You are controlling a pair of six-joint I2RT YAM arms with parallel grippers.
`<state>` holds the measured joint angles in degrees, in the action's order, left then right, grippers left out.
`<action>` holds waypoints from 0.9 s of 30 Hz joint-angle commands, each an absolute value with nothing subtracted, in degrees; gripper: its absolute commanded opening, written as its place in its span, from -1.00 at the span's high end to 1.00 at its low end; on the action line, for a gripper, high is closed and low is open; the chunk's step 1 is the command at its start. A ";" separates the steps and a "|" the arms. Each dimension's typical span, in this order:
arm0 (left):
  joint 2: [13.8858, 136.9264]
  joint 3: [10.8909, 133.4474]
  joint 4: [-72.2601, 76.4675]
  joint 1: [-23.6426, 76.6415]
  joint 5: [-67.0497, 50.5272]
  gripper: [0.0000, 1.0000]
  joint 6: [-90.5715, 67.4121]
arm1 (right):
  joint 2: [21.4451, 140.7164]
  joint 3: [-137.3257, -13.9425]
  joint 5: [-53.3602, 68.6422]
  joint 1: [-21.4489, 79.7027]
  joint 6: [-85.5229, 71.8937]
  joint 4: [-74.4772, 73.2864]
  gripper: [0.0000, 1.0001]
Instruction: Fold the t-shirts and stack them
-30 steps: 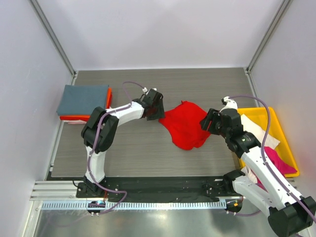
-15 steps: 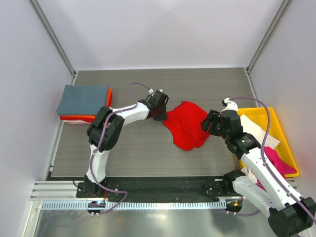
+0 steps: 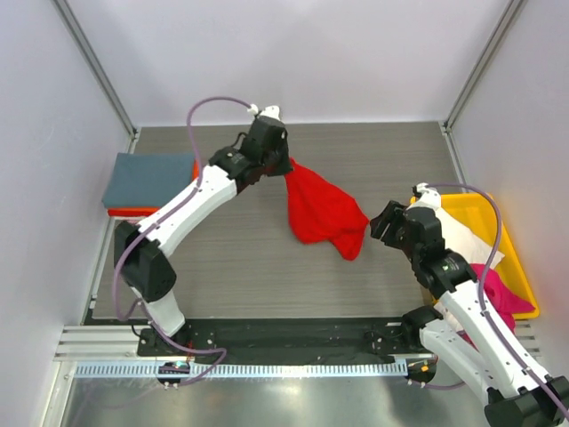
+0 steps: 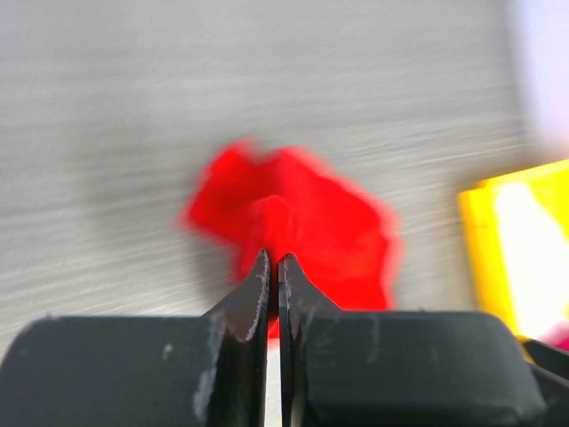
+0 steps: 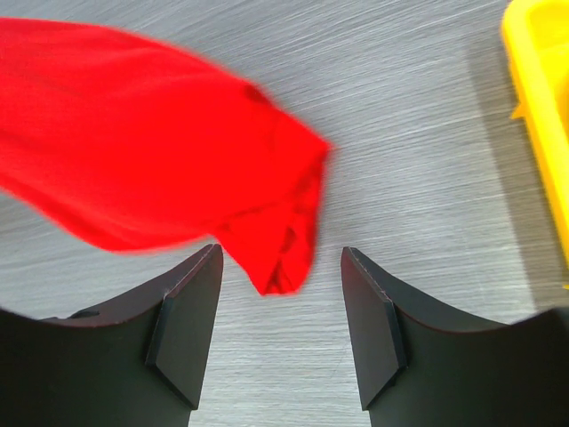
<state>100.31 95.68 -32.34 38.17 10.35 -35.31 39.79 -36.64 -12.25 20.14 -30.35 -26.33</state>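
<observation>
You are looking down on a grey wood-grain table (image 3: pixel 382 151), its grain running left to right. A rigid yellow plastic tray (image 3: pixel 484 212) sits at the table's right side, near the right wall and turned at a slight angle. Plain pale walls close the table in on three sides. The back wall (image 3: pixel 293 62) is framed by a left metal post (image 3: pixel 93 67) and a right metal post (image 3: pixel 480 62). Along the near edge, a black base plate (image 3: pixel 293 334) lies just beyond a ribbed aluminium rail (image 3: pixel 267 367).

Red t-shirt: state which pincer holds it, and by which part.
The left pincer is shut on the red t-shirt, pinching a bunched edge at its far-left end; which garment part is unclear. The right pincer is open, holding nothing.
</observation>
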 commanded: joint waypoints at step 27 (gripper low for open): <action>85.01 110.95 -17.67 22.52 -29.08 1.00 -56.60 | 28.38 -36.65 -31.82 19.95 -39.81 -32.35 -0.14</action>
<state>94.91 117.49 -28.01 30.65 -21.52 -51.13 26.89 -36.21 -30.76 20.12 -37.98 -32.97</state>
